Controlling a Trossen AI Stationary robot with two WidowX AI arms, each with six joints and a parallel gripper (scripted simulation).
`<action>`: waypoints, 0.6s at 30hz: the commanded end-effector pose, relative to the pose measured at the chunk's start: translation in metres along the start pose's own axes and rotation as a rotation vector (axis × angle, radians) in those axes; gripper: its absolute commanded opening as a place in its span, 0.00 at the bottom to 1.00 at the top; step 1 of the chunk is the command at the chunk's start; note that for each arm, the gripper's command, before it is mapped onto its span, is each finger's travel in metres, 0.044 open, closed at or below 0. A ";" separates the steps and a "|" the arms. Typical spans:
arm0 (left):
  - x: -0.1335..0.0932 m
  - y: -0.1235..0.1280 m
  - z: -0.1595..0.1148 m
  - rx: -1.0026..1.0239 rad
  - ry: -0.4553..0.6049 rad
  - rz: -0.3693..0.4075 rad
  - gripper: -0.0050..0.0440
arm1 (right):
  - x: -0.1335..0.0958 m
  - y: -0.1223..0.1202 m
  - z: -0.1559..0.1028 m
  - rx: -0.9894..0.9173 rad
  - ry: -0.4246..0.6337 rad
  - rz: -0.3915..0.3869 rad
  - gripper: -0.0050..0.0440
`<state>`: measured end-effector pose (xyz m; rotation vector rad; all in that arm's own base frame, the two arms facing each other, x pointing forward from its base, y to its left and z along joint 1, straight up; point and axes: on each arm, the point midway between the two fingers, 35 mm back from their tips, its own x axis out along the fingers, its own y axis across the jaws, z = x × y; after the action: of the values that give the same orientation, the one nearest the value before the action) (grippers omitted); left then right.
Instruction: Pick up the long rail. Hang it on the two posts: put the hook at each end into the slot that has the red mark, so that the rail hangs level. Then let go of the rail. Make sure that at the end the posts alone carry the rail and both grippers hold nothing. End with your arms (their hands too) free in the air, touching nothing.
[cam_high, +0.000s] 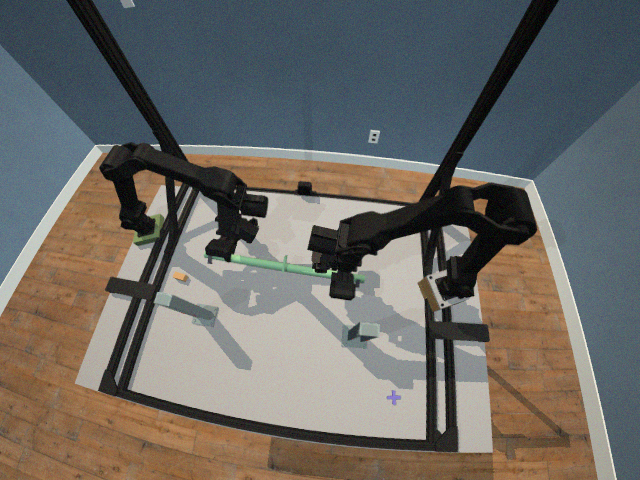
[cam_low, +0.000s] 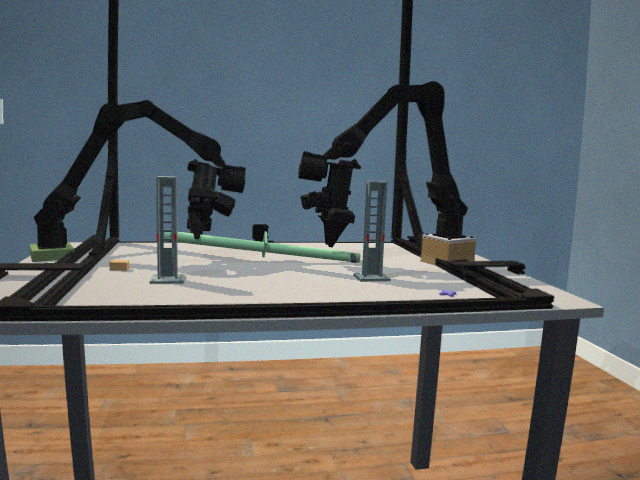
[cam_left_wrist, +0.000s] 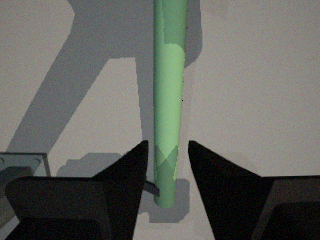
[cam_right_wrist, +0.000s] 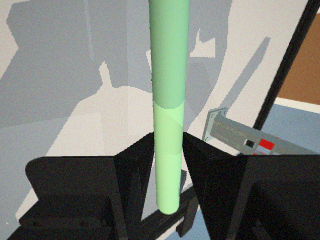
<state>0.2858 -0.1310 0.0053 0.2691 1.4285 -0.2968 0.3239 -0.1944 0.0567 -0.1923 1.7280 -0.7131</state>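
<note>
The green rail (cam_high: 258, 262) (cam_low: 232, 243) (cam_left_wrist: 169, 90) (cam_right_wrist: 169, 75) is tilted behind the posts, its picture-left end raised. My right gripper (cam_high: 221, 251) (cam_low: 196, 235) (cam_right_wrist: 167, 136) is shut on the raised end. My left gripper (cam_low: 330, 243) (cam_left_wrist: 168, 145) is open, its fingers on either side of the lower end in the wrist view, with gaps to both; whether the tips reach down to the rail is unclear. A dark hook (cam_low: 354, 257) (cam_left_wrist: 151, 188) shows at that end. The picture-left post (cam_high: 186, 305) (cam_low: 166, 266) and picture-right post (cam_high: 368, 330) (cam_low: 373, 263) stand upright with red-marked slots.
A small orange block (cam_high: 179, 276) (cam_low: 118, 265) lies left of the picture-left post. A purple cross (cam_high: 393, 397) (cam_low: 447, 293) lies near the front right. Black frame bars (cam_high: 279, 430) (cam_low: 279, 310) edge the table.
</note>
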 end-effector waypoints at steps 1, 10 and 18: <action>0.004 0.000 -0.003 0.003 0.008 -0.005 0.43 | -0.001 -0.001 0.001 0.000 -0.002 -0.006 0.10; 0.019 0.000 -0.004 0.003 0.008 -0.005 0.43 | -0.001 -0.001 0.001 0.000 -0.002 -0.006 0.10; 0.028 0.000 -0.005 0.003 0.008 -0.005 0.43 | -0.001 -0.001 0.001 0.000 -0.002 -0.006 0.10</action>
<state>0.2879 -0.1313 -0.0161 0.2652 1.4214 -0.2994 0.3239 -0.1944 0.0567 -0.1923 1.7280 -0.7131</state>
